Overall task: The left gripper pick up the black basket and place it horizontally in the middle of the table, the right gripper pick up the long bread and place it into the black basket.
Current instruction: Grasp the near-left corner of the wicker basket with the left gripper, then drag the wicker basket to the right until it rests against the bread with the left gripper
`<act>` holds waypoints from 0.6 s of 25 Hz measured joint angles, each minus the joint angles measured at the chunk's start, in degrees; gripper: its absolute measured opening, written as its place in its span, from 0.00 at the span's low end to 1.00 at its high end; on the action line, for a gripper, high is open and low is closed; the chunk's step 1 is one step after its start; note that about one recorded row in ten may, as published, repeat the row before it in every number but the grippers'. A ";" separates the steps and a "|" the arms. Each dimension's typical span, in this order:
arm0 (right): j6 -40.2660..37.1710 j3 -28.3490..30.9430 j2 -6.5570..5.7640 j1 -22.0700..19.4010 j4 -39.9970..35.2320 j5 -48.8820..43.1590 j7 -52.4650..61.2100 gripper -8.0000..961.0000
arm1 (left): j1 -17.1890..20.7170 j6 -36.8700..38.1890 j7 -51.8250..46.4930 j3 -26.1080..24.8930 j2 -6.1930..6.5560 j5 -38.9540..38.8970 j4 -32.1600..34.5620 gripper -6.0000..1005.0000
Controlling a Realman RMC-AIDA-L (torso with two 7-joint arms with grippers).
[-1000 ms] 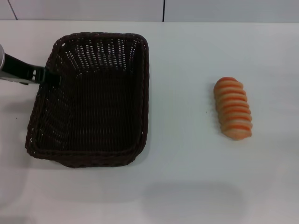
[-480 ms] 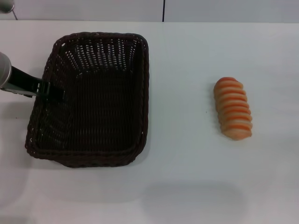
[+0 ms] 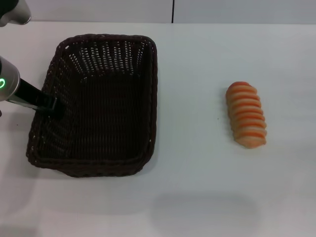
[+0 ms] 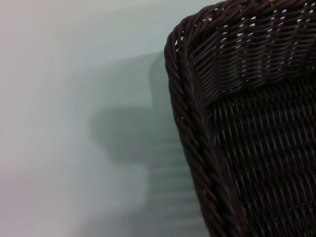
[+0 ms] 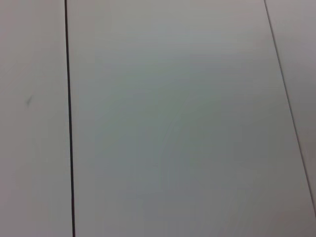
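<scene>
Left gripper (image 3: 49, 105), black and angular on a silver green-ringed arm, sits at the left rim of the dark woven wicker basket (image 3: 98, 103); finger opening cannot be determined. Orange-and-cream striped oblong bread (image 3: 246, 114) lies well apart, across the white table (image 3: 197, 74)

The left arm (image 3: 10, 85) is reaching in from the left edge of the head view, and a green ring is glowing on its silver wrist. The left gripper (image 3: 49, 104) is pointing mostly downward and a little toward the right, its black tip lying at the left rim of the basket (image 3: 98, 106). Its fingers are not showing clearly. The right arm is not appearing in the head view.
</scene>
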 joint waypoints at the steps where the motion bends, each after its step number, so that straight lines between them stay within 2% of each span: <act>1: 0.00 0.00 0.00 -0.01 0.04 0.00 0.00 0.67 | -0.14 -0.01 0.00 0.38 -0.05 0.60 -0.02 0.56; 2: 0.00 0.00 0.00 -0.03 0.06 0.00 0.00 0.67 | -0.23 -0.02 0.00 0.40 -0.05 0.74 0.06 0.50; 8: 0.00 -0.06 0.09 -0.29 0.18 0.00 0.00 0.67 | -0.34 -0.03 0.00 0.46 -0.06 0.94 0.21 0.32; 15: 0.00 -0.21 0.16 -0.39 0.41 0.00 0.00 0.67 | -0.46 0.04 2.76 0.34 0.02 0.85 -0.47 0.30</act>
